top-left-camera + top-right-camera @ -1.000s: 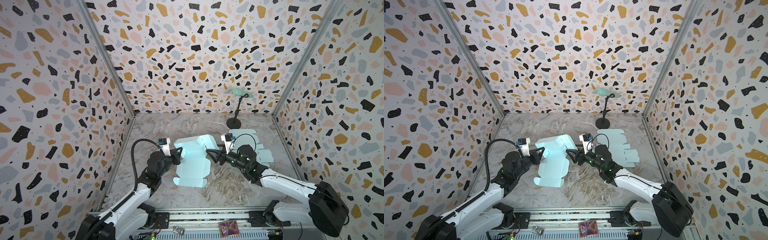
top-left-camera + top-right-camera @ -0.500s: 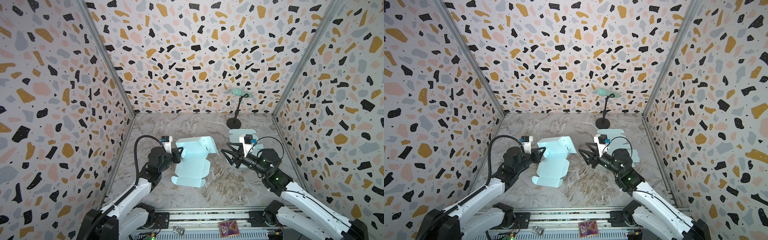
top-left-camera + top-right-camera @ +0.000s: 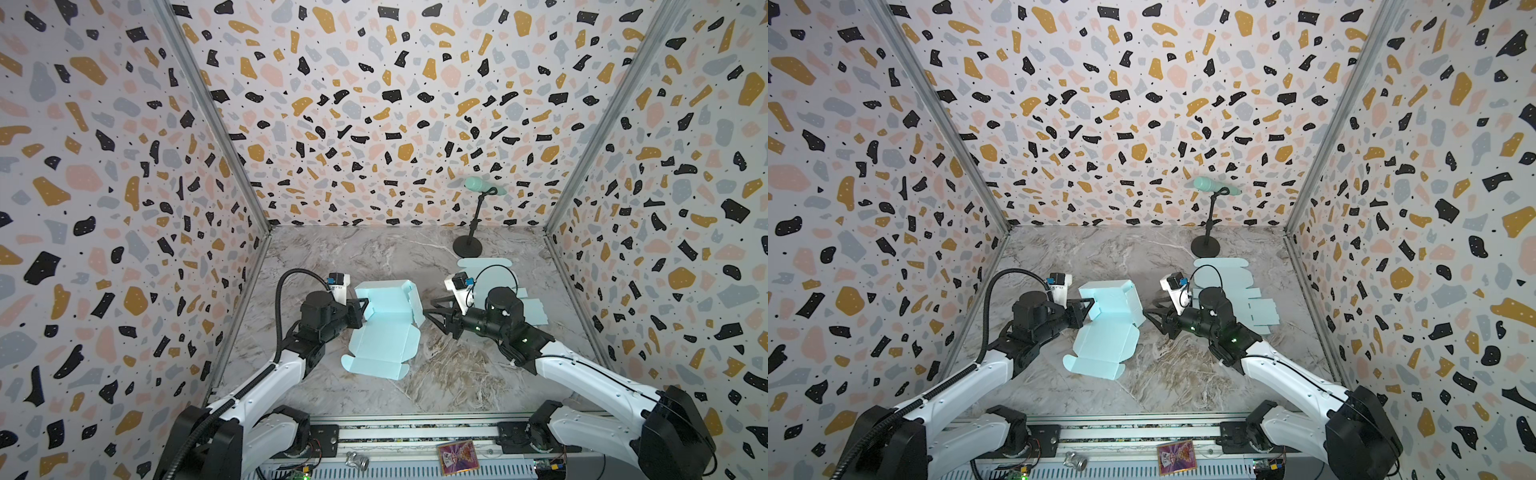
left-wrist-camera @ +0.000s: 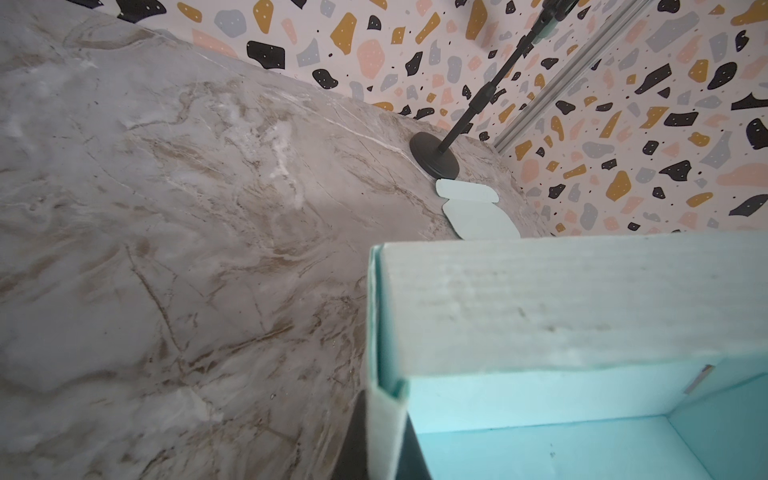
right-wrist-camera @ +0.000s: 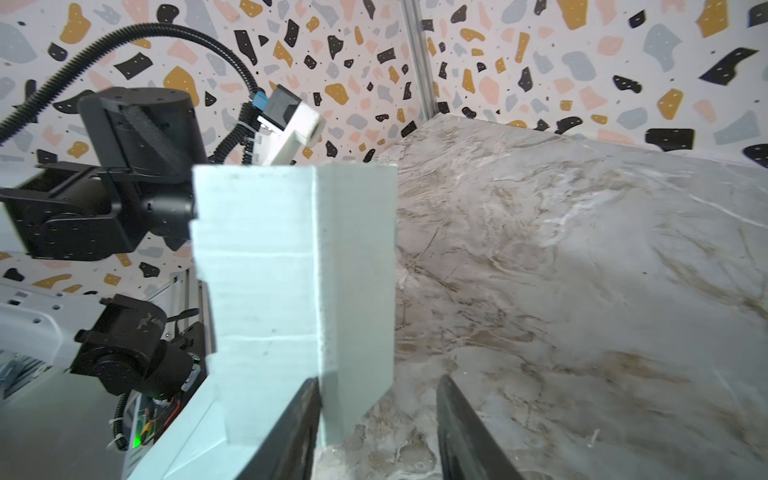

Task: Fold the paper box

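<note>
The paper box (image 3: pixel 384 320) sits mid-tabletop (image 3: pixel 365 249) with its back and side walls raised and its front panel flat toward the near edge. The left fingers (image 3: pixel 360 308) are closed on the left wall (pinched from both faces in the left wrist view). The right fingers (image 5: pixel 297 432) are parted at the box's right corner, with a flap edge between them, unclamped. Bare marble lies open behind the box. Flat blanks (image 3: pixel 494 270) and a stand (image 3: pixel 468 248) crowd the right rear.
</note>
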Controlling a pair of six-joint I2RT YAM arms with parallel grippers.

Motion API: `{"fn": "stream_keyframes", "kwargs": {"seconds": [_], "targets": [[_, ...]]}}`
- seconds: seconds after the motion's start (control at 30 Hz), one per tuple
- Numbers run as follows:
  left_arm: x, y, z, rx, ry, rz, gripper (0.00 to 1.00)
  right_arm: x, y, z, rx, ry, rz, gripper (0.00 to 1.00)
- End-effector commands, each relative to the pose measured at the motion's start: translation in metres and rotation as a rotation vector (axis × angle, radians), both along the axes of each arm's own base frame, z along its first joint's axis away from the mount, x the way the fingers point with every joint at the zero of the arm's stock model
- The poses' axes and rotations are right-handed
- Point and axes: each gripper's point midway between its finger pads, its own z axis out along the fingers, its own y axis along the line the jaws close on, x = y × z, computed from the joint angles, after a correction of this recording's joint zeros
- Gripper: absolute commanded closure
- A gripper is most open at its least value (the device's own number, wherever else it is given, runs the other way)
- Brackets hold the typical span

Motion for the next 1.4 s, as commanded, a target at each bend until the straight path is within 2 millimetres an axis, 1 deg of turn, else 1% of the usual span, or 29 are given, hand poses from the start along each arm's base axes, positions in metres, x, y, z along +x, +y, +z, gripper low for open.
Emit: {"fn": "stream_keyframes", "kwargs": {"seconds": [0.0,0.1,0.3,0.47,0.67,0.8,0.97,1.37], "targets": [[0.005,-0.004,0.014,-0.012,-0.049,-0.023,1.00,-0.001,0.013,0.026,0.041,-0.065,0.042,0.57],[0.006,-0.004,0.011,-0.006,-0.043,-0.020,1.00,0.000,0.022,0.022,0.036,-0.056,0.059,0.60],[0.007,0.000,0.005,0.015,-0.032,0.000,1.00,0.006,0.036,0.016,0.017,-0.042,0.059,0.63],[0.009,0.007,-0.001,0.038,-0.021,0.040,1.00,0.016,0.044,0.008,-0.045,-0.037,-0.015,0.63],[0.010,0.016,-0.010,0.049,0.002,0.094,1.00,0.024,0.056,-0.010,-0.118,0.002,-0.089,0.60],[0.009,0.018,-0.012,0.038,0.002,0.114,1.00,0.031,0.056,-0.020,-0.157,0.032,-0.157,0.57],[0.009,0.021,-0.011,0.033,-0.002,0.129,1.00,0.038,0.055,-0.027,-0.189,0.051,-0.221,0.56],[0.006,0.025,-0.007,0.033,-0.022,0.145,1.00,0.039,0.064,-0.029,-0.213,0.044,-0.236,0.55]]}}
